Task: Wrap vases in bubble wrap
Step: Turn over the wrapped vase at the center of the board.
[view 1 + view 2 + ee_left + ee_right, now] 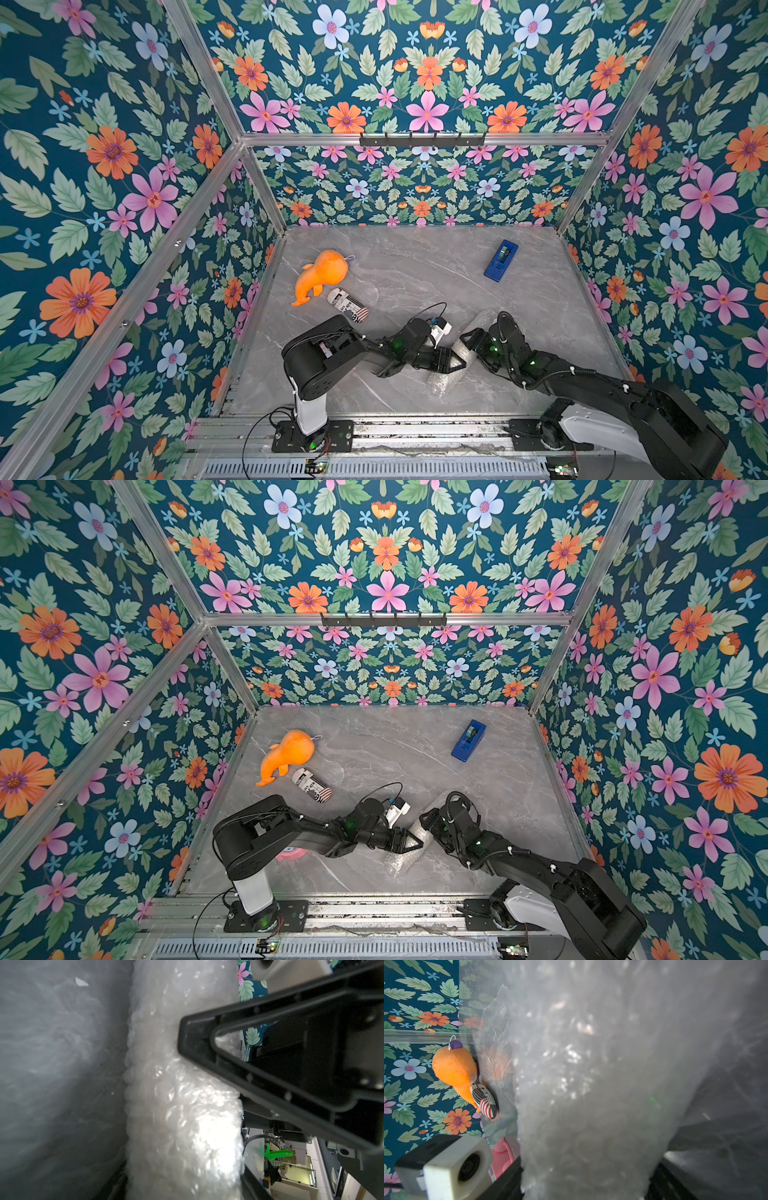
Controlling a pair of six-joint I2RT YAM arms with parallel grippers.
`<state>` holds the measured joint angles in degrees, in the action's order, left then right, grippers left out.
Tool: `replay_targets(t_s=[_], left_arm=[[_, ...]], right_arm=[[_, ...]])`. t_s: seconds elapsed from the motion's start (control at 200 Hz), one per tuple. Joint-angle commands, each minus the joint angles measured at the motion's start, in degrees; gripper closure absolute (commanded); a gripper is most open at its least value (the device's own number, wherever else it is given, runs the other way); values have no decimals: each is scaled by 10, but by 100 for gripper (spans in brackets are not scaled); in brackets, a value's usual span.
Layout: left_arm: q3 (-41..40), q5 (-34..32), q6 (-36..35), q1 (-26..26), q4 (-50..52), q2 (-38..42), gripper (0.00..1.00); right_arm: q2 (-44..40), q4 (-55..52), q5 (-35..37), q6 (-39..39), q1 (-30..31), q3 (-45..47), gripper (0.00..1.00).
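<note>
A: Your left gripper (460,362) is squeezing the bubble wrap (441,380). In the left wrist view, one black finger (197,1043) pushes right into the bumpy roll.

B: Yes, it has a hold on it. Your right gripper (467,340) is just beside the left one, at the same roll but a little farther back. Its jaws are open. The right wrist view is mostly blurry wrap.

A: The bubble wrap is rolled up into one long bundle. It lies slanted on the grey counter (415,270), near the front, where your two arms meet. One end pokes out behind your right gripper. The other end pokes out in front of your left gripper.

B: You cannot make out the vase through the wrap.

A: Now look farther out. Off to the left, a printed can (348,305) lies on its side. An orange plush toy (322,276) lies just beside it, a bit farther back.

B: A pink thing (291,856) peeks out from under your left arm in a top view. You cannot tell what it is.

A: And a blue tape dispenser (500,259) sits at the back right of the counter, well apart from the roll.
</note>
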<state>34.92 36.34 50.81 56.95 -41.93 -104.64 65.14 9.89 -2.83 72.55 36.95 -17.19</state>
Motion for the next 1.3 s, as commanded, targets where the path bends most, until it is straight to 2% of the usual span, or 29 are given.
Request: replay_targets(t_s=[0.0, 0.16, 0.785, 0.935, 1.055, 1.215, 1.295], left_arm=[[-20, 29, 72, 0, -34, -8, 60], [-39, 38, 133, -1, -149, -18, 60], [-50, 42, 284, 3, -428, -23, 61], [-53, 37, 302, 5, -465, -23, 60], [-56, 31, 329, 6, -527, -35, 59], [-55, 34, 314, 5, -519, -31, 58], [-54, 35, 304, 5, -508, -24, 53]], right_arm=[[12, 43, 7, 14, 1, -4, 23], [19, 71, 5, 31, 2, -1, 23], [0, 174, -24, 59, 3, 8, 19], [-26, 199, -18, 42, 2, 10, 25], [-50, 225, -14, 28, 2, 19, 34], [-66, 213, -27, 3, 3, 6, 42], [-67, 204, -26, -1, 3, 3, 46]])
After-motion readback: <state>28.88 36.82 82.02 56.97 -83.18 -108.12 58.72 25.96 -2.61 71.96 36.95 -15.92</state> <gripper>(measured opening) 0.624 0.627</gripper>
